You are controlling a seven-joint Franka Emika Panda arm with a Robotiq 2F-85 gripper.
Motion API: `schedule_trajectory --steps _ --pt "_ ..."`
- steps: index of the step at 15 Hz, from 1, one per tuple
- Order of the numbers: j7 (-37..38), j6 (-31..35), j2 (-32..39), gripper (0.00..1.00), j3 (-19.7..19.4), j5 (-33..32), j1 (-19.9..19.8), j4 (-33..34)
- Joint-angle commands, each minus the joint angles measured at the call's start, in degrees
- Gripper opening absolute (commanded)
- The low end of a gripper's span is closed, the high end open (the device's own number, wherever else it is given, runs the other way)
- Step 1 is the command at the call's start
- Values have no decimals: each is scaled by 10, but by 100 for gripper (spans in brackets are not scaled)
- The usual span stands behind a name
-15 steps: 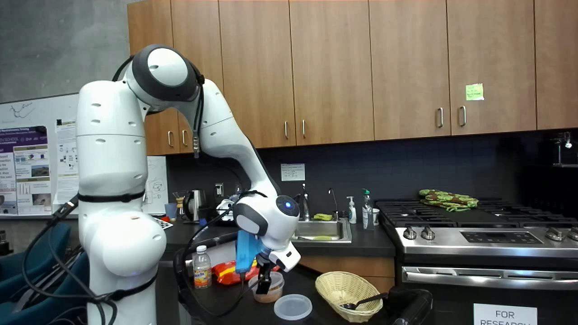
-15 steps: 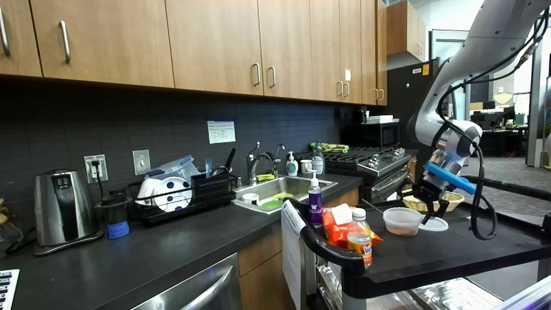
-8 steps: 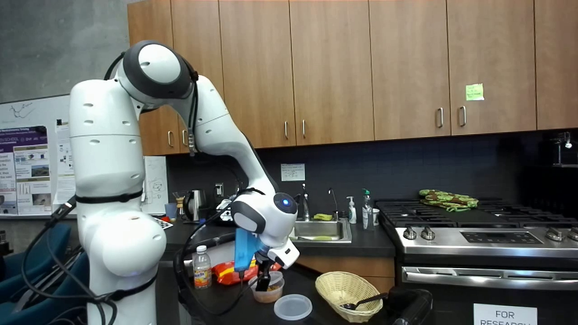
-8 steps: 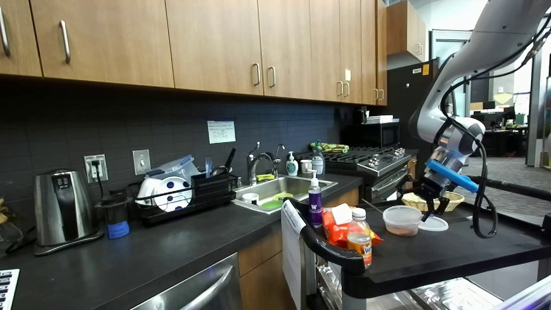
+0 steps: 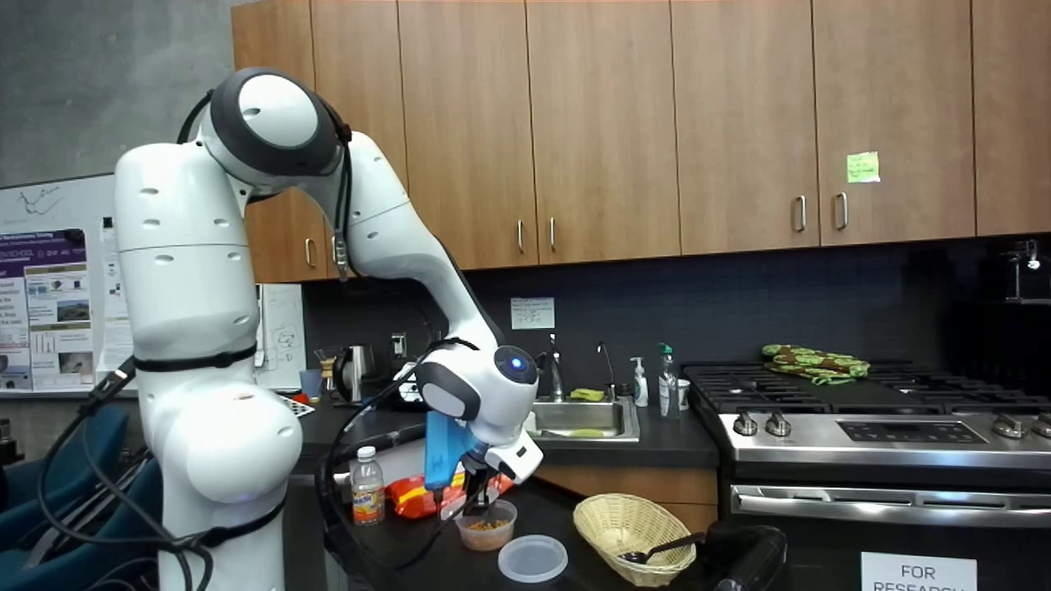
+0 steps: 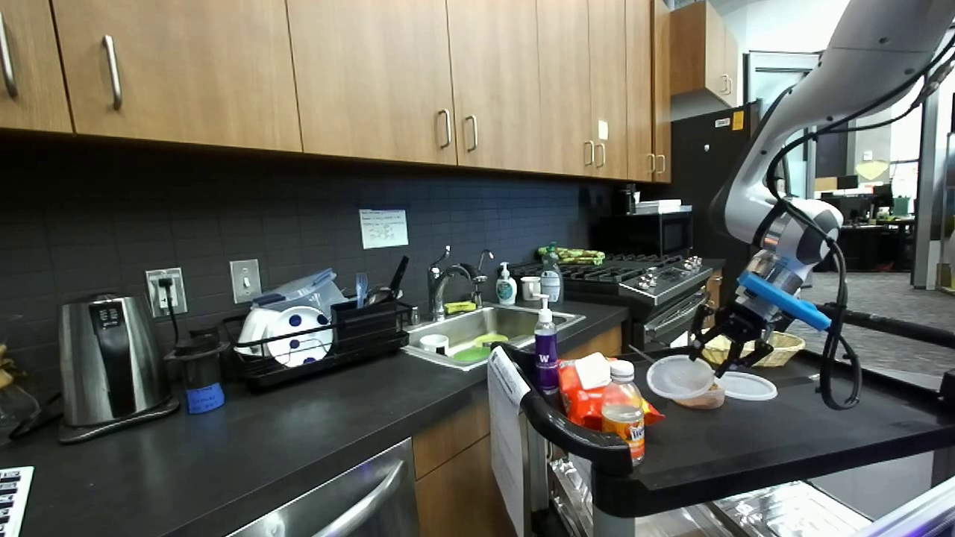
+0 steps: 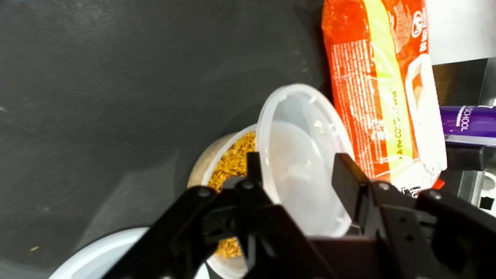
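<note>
Clr plastic pc (image 7: pixel 296 193) more aslant vs prev, ovr tub (image 7: pixel 200 170), within claw (image 7: pixel 297 164); grip unclr.

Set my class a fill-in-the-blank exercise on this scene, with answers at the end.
The black spoon rests in the wicker ____.
A translucent plastic piece is tilted at the tool, while the lid beside the tub lies ____ on the cart top.
The pump bottle has a ____ body.
The bottle with the orange label has a ____ cap.

Missing words: basket; flat; purple; white.
</note>
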Motion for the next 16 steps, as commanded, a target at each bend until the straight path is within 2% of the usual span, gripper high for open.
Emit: schedule_trajectory --steps 1,4,6,7,8,9,11,16 --pt "-12 0 -16 21 3 19 3 -8" --pt "-14 -1 -17 1 2 19 3 -8" --pt "-14 -1 -17 0 3 18 4 -8" --pt "-14 -1 -18 16 4 16 5 -9" --pt "-13 -1 -18 26 4 16 6 -9" --pt "-13 -1 -17 28 5 15 7 -8" --pt "-13 -2 -17 40 7 13 10 -8" --pt "-17 -1 -10 75 19 16 23 -6"
